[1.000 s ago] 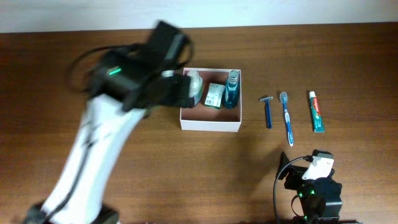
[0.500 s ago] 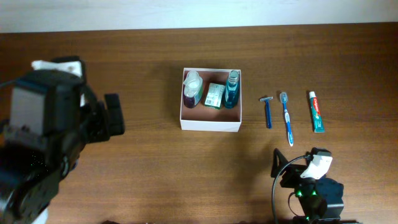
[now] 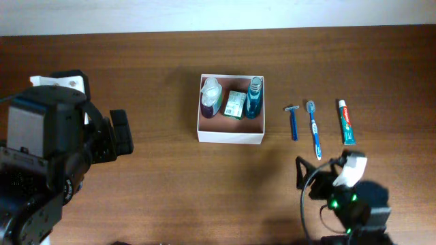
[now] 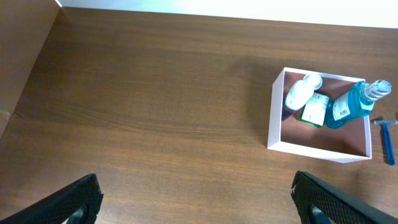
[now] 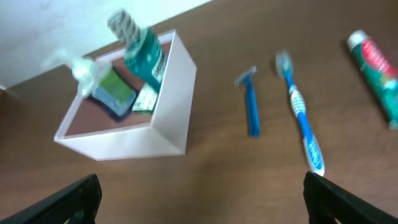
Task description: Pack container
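Overhead: the container (image 3: 230,137) sits on the wooden table (image 3: 157,68), a little above centre frame, its walls square to the frame. I count three things inside, all crowded along its upper wall. A white-topped bottle (image 3: 210,97) is in the upper-left corner, a green-white packet (image 3: 235,104) in the middle, and a blue mouthwash bottle (image 3: 254,97) in the upper-right corner. The lower half of the box floor shows bare pinkish-brown.

Right of the container, three items lie on the table in a row, apart from one another, each running up-and-down the frame. The blue razor (image 3: 293,122) is nearest the box. Next comes the blue-and-white toothbrush (image 3: 314,129), head toward the top. The toothpaste tube (image 3: 347,122) is farthest right, white cap toward the top.

Left gripper (image 4: 199,205): my left wrist camera shows its two black fingers at the bottom corners of the frame, spread wide, holding nothing. The container lies at the right of that view, well apart from the fingers. Overhead, the left arm (image 3: 48,156) fills the lower left of the frame, well apart from the box.

Right gripper (image 5: 205,202): on the right wrist camera, the fingers are at the bottom corners, wide apart, holding nothing. This view is blurred. The box is at left, the razor and toothbrush near centre, and the toothpaste at upper right. Overhead, the right arm (image 3: 351,204) sits at lower right, below the toothbrush and toothpaste.
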`<state>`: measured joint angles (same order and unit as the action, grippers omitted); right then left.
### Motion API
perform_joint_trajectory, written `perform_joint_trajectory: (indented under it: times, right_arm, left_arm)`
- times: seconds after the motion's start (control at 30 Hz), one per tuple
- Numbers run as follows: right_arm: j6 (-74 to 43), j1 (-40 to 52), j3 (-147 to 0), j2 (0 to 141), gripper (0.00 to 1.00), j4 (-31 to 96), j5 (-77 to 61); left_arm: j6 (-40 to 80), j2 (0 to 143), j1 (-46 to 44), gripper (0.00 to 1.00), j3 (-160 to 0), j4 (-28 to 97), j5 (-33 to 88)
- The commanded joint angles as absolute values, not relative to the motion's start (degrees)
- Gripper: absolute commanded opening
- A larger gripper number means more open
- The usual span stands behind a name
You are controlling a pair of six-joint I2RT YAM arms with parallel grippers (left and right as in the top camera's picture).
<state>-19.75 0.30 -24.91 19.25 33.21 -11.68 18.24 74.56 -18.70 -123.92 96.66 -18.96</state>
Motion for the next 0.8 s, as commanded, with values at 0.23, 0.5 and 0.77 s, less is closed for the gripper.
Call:
perform_joint_trajectory:
  times: [0.23, 0.5, 0.77]
  right_arm:
    - [-12.2, 0.0, -57.5, 63.7, 0.99, 48.5, -8.2]
    - [-12.5, 0.1, -72.7, 92.1, 0.96, 51.2, -8.4]
    - [-12.4, 4.5, -72.7, 104.3, 0.78, 44.4, -4.6]
  left_arm:
    - [18.2, 74.5, -18.3, 0.99, -123.7, 96.7, -19.9]
    - [18.2, 74.5, -18.3, 0.99, -123.7, 96.7, -19.9]
    - [18.2, 74.5, -18.3, 0.99, -123.7, 96.7, -19.9]
